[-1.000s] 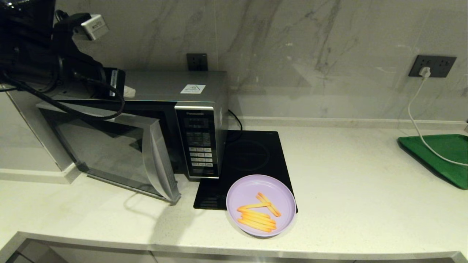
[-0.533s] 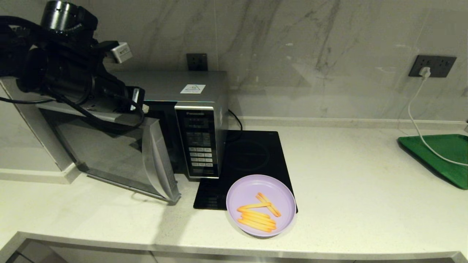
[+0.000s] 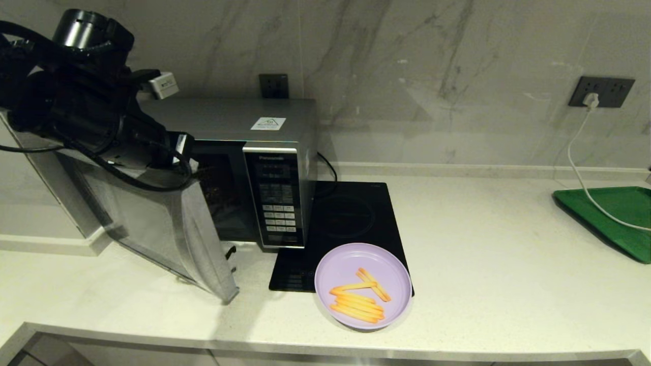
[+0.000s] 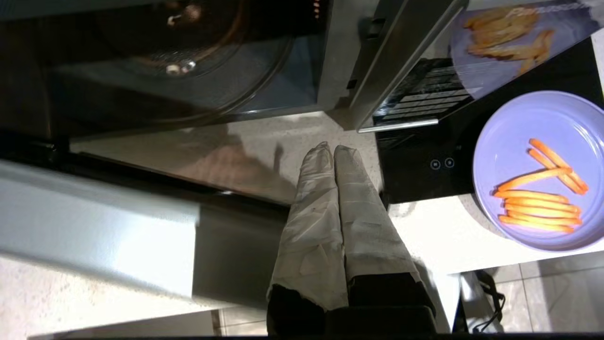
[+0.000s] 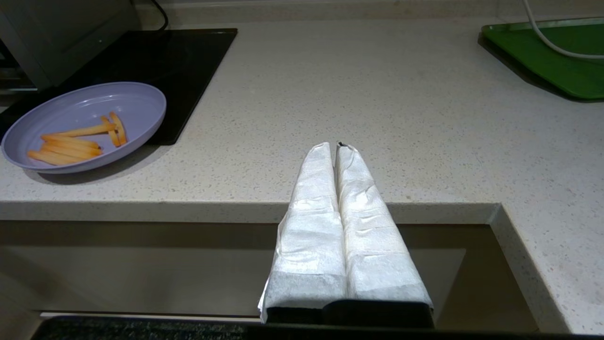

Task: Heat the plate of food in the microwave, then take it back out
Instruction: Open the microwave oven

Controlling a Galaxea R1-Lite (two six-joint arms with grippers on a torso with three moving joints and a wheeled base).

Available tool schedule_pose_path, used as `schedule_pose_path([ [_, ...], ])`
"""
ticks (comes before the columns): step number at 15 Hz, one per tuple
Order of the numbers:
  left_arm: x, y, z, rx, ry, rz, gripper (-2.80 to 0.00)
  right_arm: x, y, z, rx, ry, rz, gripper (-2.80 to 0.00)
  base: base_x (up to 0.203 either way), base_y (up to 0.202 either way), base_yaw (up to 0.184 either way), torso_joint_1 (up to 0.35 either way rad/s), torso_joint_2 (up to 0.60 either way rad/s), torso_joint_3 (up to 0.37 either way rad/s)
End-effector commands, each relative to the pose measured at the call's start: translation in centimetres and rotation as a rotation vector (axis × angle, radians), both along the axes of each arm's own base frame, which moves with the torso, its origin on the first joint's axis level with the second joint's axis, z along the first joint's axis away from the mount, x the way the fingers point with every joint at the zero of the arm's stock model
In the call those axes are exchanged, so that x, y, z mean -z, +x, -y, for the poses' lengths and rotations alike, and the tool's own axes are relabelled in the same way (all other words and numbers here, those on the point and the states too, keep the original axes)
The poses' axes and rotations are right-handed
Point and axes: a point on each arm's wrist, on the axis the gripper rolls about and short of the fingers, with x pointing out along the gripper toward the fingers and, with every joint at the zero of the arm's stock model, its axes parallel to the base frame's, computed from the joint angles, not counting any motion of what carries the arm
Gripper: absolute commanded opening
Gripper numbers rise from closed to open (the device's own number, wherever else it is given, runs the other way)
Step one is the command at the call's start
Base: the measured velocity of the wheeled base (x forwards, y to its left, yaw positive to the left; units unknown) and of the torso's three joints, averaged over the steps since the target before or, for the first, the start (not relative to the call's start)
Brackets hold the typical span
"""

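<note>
On counter, plate of food (image 3: 362,285) holding fries, microwave (image 3: 239,168) open

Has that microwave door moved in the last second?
Yes. The door has swung further open, its free edge moving left, away from the keypad, exposing more of the cavity.

brand: "Panasonic", atop keypad panel of boxy silver microwave (image 3: 239,168)
sticker: white triangle warning label on its roof, wording too tiny to read
</note>
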Motion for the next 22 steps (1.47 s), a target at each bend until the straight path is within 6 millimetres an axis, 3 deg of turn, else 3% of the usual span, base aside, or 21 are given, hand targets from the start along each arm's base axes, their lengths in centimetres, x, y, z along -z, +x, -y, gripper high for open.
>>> schedule_pose_path([
  [1, -1.0, -1.8, -0.4, -0.01, 0.005, 0.003, -2.8, 0.0, 0.0, 0.0, -0.001, 0.001, 0.001, -2.8, 0.0, 0.0, 0.0, 0.0, 0.0, 0.0],
  [6, -1.8, -6.2, -2.8, -0.119, 0.042, -0.028, -2.8, 0.0, 0.0, 0.0, 0.0, 0.001, 0.002, -2.8, 0.0, 0.0, 0.0, 0.0, 0.0, 0.0],
  [10, -0.4, -9.3, -6.0, -0.256, 0.108, -0.076, -2.8, 0.0, 0.0, 0.0, 0.0, 0.001, 0.001, -2.8, 0.0, 0.0, 0.0, 0.0, 0.0, 0.0],
  [15, -1.1, -13.0, -7.2, -0.315, 0.145, -0.024, -2.8, 0.0, 0.0, 0.0, 0.0, 0.001, 0.001, -2.8, 0.0, 0.0, 0.0, 0.0, 0.0, 0.0],
  [19, -1.6, -14.2, -6.9, -0.272, 0.187, 0.012, -2.8, 0.0, 0.0, 0.0, 0.0, 0.001, 0.002, -2.8, 0.0, 0.0, 0.0, 0.0, 0.0, 0.0],
  [22, -0.6, -13.5, -7.7, -0.337, 0.175, -0.039, -2.8, 0.0, 0.0, 0.0, 0.0, 0.001, 0.001, -2.8, 0.0, 0.0, 0.0, 0.0, 0.0, 0.0],
])
